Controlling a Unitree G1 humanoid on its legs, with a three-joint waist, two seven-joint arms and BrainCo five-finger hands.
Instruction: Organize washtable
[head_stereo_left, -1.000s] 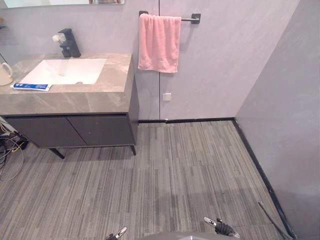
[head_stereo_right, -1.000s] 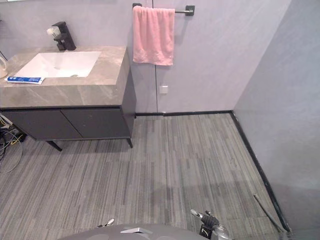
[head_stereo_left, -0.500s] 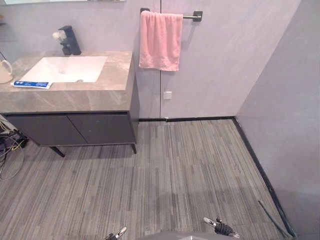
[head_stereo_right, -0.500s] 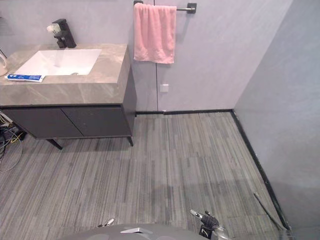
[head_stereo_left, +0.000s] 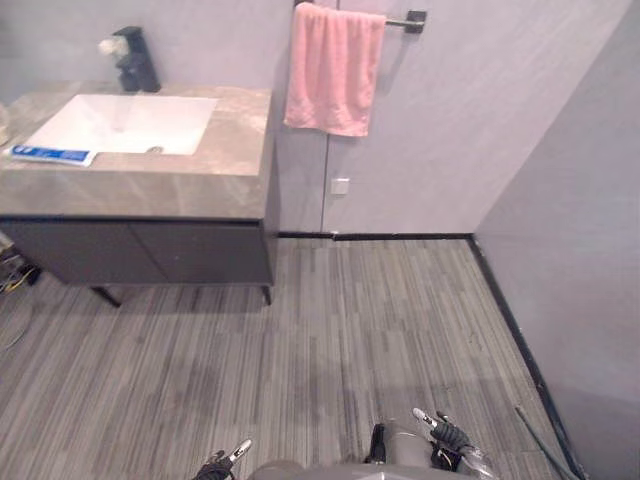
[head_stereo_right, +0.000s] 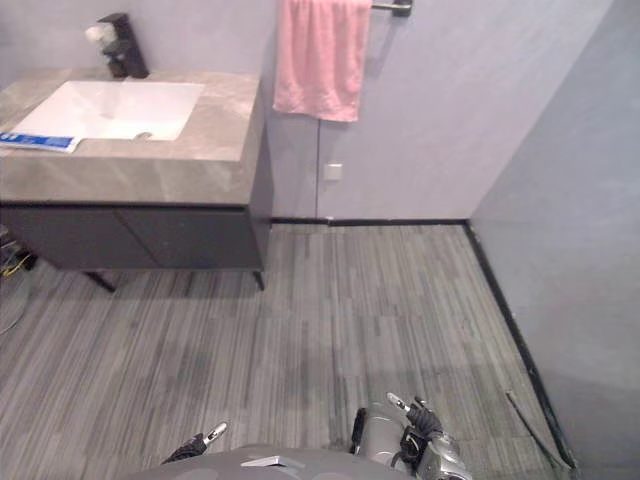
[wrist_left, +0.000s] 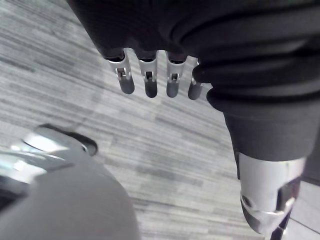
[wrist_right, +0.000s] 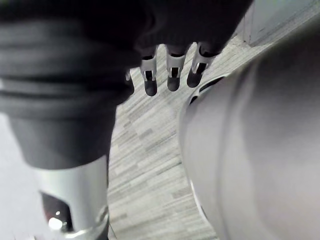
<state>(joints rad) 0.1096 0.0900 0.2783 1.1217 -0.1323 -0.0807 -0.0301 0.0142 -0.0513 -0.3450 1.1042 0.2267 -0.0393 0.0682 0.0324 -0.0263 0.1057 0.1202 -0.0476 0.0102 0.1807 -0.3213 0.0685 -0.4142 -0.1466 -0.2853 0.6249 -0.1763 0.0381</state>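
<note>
I see my left hand (wrist_left: 149, 79) and right hand (wrist_right: 171, 75) hanging low over the striped floor (head_stereo_left: 350, 330), well apart from the sink (head_stereo_left: 120, 122) — fingers loosely straight, nothing in either. A blue-and-white tube (head_stereo_left: 48, 154) lies on the stone counter (head_stereo_left: 160, 190) just beside the sink's front left corner — a pink towel (head_stereo_left: 333, 68) hangs right of the sink.

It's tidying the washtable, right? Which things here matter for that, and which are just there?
Job: washtable, white sink, dark tap, blue-and-white tube lying on top beside the sink, pink towel on its rail.
Just there: small wall plate, striped floor.
</note>
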